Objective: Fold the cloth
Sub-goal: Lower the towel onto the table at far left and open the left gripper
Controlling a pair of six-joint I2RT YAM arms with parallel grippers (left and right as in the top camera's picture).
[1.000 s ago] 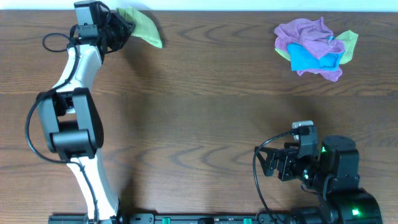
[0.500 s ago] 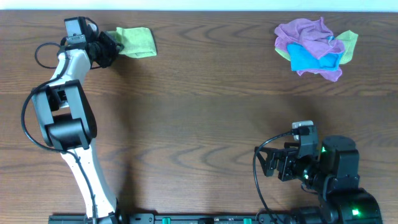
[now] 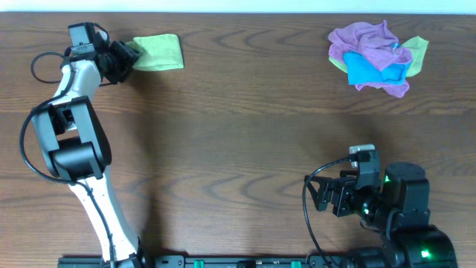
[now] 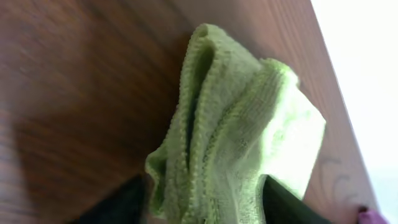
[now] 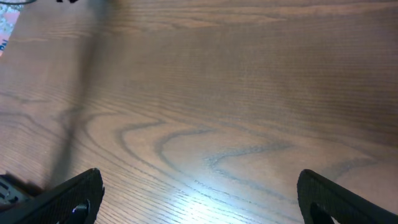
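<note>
A folded green cloth (image 3: 158, 53) lies flat on the wooden table at the far left, close to the back edge. My left gripper (image 3: 128, 53) is at the cloth's left end. In the left wrist view the bunched green cloth (image 4: 230, 124) sits between the two dark fingers of the left gripper (image 4: 202, 208), whose jaws are spread apart and open around it. My right gripper (image 3: 318, 195) hovers high at the near right, wide open over bare wood, nothing between the jaws of this right gripper (image 5: 202, 199).
A crumpled pile of purple, blue and yellow-green cloths (image 3: 375, 56) sits at the far right. The table's back edge (image 3: 238, 12) runs just behind the green cloth. The left arm's links (image 3: 71, 149) stretch along the left side.
The left arm swung left and set the green cloth down flat; its jaws, shut on the cloth before, have now spread. The right arm has not moved.
</note>
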